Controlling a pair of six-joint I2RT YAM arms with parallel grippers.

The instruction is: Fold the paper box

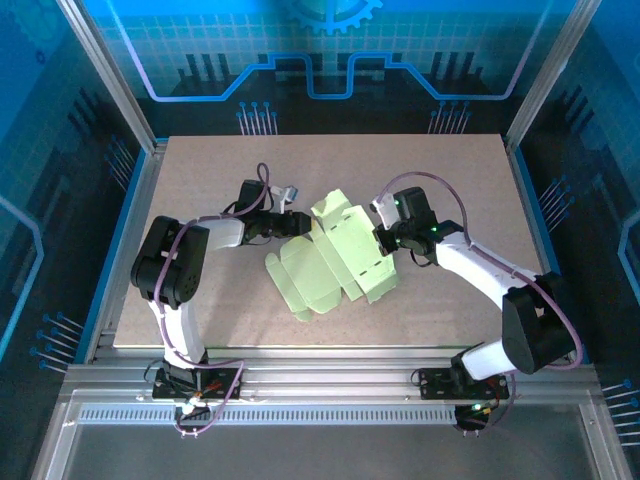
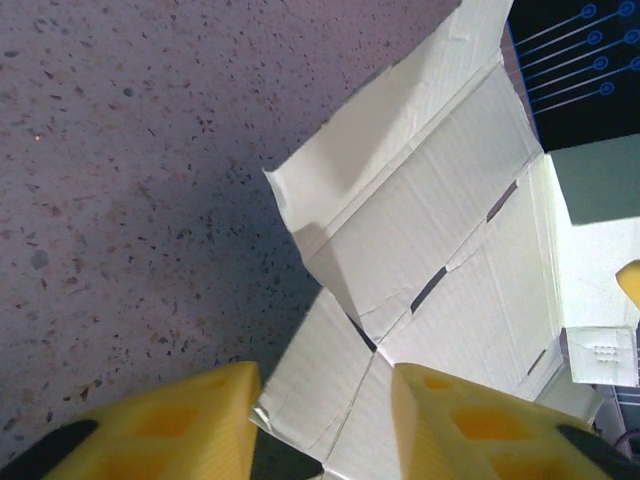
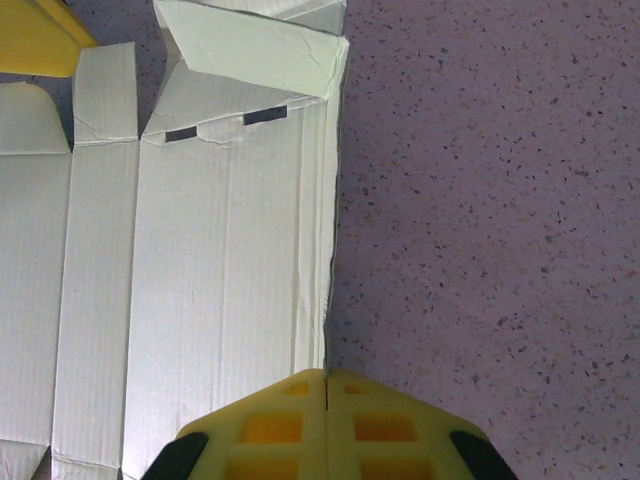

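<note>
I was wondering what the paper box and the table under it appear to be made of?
The paper box: thin matte card, likely; sharp creases, die-cut slots. The table: hard speckled matte board, perhaps composite; fine dark flecks.

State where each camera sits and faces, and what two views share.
Top external: above, behind bases, facing down on table, left arm, right arm, paper box.
Left wrist: on left arm, facing the box's flaps past parted jaws.
Right wrist: on right arm, facing down past shut jaws on box edge.
Shared: both wrist views show box and table.
</note>
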